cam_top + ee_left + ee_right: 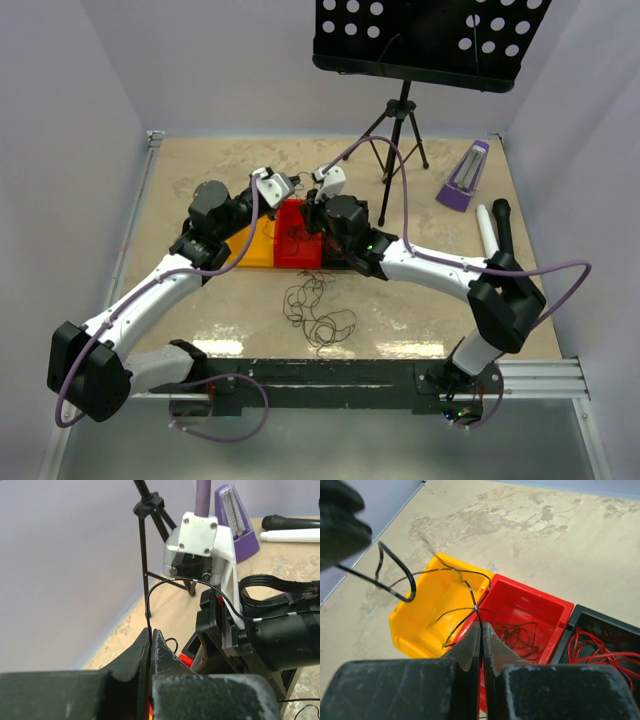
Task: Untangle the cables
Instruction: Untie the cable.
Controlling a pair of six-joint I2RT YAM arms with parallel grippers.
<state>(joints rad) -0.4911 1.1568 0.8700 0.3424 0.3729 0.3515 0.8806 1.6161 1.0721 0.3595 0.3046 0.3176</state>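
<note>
Cables: we find one thin dark curly wire (413, 584) held over the red plastic bin (404, 625) — jaws of right gripper (481, 627) and left gripper (151, 632) clamped on it, evidently to draw it clear of the loose dark tangle (318, 302) at the bin's 5 o'clock.

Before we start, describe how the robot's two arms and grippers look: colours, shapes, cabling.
Both the left arm and right arm have smooth white links joined by bulky black joint housings. A thick lilac hose loops along each. The right wrist's white bracket shows screw heads. The left gripper and right gripper have matte black, rough-textured fingers tapering to narrow tips.
</note>
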